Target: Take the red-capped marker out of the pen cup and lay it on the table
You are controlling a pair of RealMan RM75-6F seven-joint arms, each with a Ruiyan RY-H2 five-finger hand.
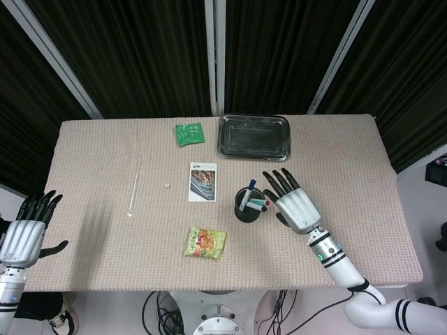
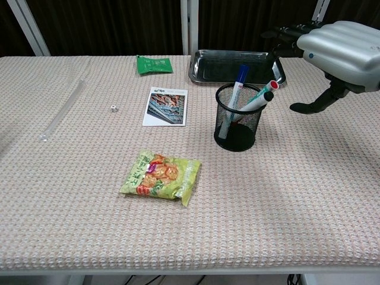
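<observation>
A black mesh pen cup [image 1: 246, 209] [image 2: 237, 119] stands near the table's middle. Three markers lean in it: the red-capped marker [image 1: 265, 203] [image 2: 272, 85], a blue-capped one [image 2: 241, 73] and a dark-capped one [image 2: 267, 95]. My right hand [image 1: 293, 202] [image 2: 338, 47] hovers just right of the cup, fingers spread and empty, close to the red cap without touching it. Off the table's left edge my left hand [image 1: 24, 234] is spread, holding nothing; the chest view does not show it.
A snack bag [image 1: 205, 243] [image 2: 160, 175] lies in front of the cup. A photo card [image 1: 202, 181] [image 2: 166, 107], a small die [image 1: 167, 185], a clear rod [image 1: 135, 185], a green packet [image 1: 188, 133] and a metal tray [image 1: 253, 137] [image 2: 236, 65] lie farther back.
</observation>
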